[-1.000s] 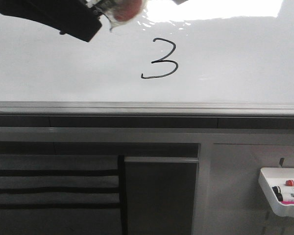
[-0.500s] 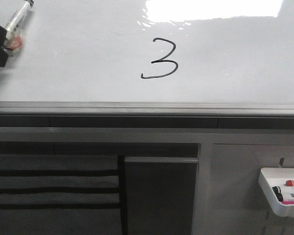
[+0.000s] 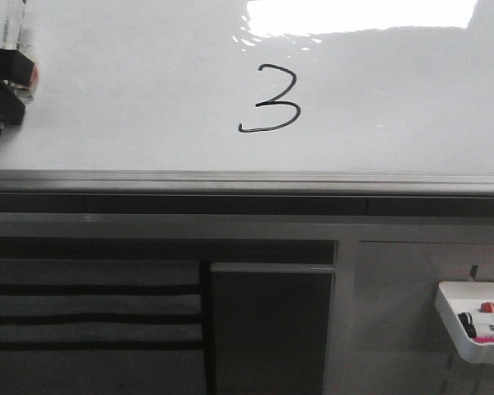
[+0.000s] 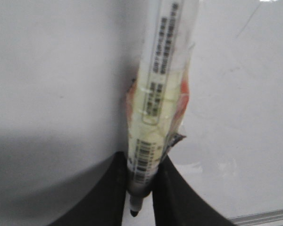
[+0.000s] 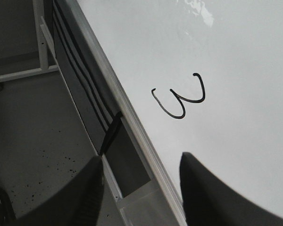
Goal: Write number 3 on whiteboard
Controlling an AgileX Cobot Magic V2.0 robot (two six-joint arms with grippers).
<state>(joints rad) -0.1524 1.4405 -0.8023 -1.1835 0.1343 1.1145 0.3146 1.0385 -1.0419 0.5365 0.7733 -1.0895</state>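
A thin black number 3 [image 3: 270, 99] is drawn on the glossy whiteboard [image 3: 148, 99], near its middle. It also shows in the right wrist view [image 5: 180, 96]. My left gripper [image 3: 4, 86] is at the far left edge of the front view, well left of the digit. It is shut on a marker [image 4: 155, 113] wrapped in clear tape, tip pointing back between the fingers [image 4: 108, 197]. My right gripper [image 5: 140, 162] is open and empty above the board's lower rim [image 5: 146, 146], with the digit beyond it.
The board's grey metal rim [image 3: 247, 181] runs across the front view. Below it are a dark frame and striped panels [image 3: 90, 317]. A small white tray [image 3: 476, 325] with red and pink markers hangs at the lower right.
My left gripper has moved with the marker from the top of the board, near the digit, leftward and down to the far left edge. The digit is unchanged.
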